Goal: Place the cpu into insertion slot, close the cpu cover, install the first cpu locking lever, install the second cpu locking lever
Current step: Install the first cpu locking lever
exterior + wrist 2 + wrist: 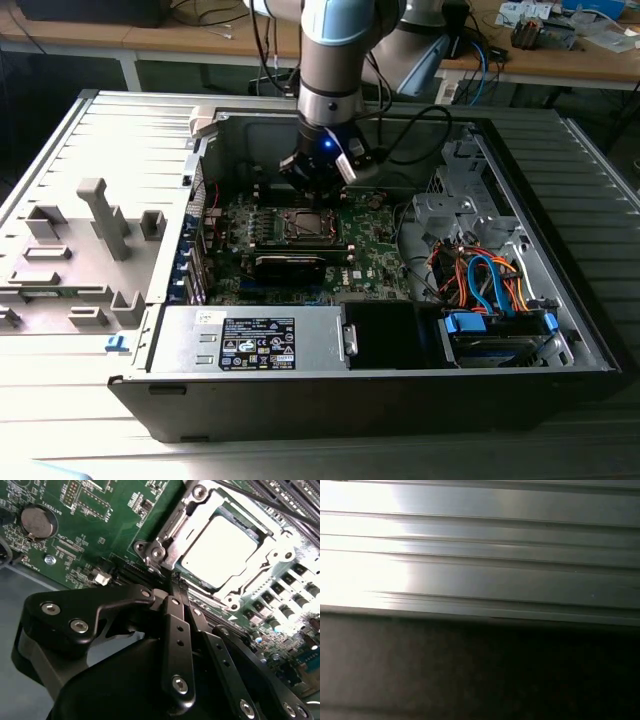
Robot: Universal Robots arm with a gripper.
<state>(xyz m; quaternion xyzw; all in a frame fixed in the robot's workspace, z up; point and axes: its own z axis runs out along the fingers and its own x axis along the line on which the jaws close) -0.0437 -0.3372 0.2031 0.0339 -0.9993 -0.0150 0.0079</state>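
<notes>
**Gripper at the socket, chip seated**

In the exterior view the open computer case point(560, 290) lies flat, the arm point(330, 60) reaching down to the green board point(370, 250). The second wrist view shows the gripper point(176, 582), fingers pressed together on nothing, tips beside the cover point(272, 540). The cover lies flat around the pale, square cpu point(220, 550) in its slot.
</notes>
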